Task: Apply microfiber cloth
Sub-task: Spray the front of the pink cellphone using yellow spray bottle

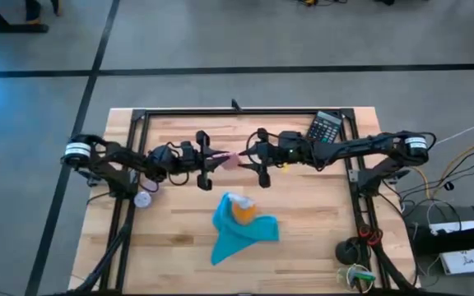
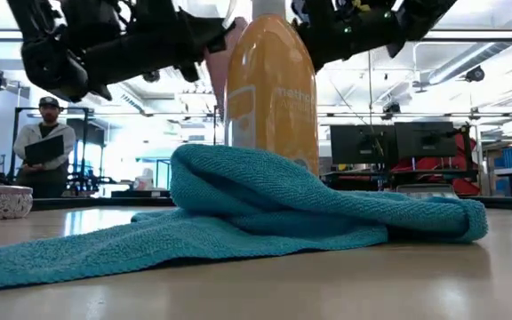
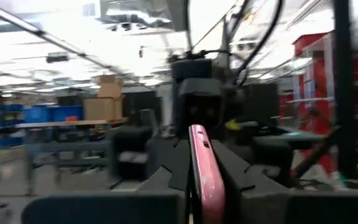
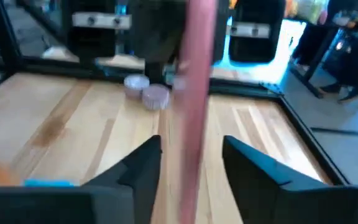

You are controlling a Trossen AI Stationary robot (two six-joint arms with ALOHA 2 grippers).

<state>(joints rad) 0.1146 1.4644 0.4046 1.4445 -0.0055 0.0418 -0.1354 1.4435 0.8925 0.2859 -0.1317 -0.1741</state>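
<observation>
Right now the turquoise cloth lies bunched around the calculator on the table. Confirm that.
Wrong: the microfiber cloth lies bunched around the orange spray bottle on the table, as the high view shows. The calculator sits apart, by the far edge.

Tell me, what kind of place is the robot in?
Probably a big workshop or lab. Behind the wooden table there are computer monitors, blue storage bins, ceiling strip lights, and a person standing with a laptop.

Overhead, table-level and two wrist cameras
</observation>
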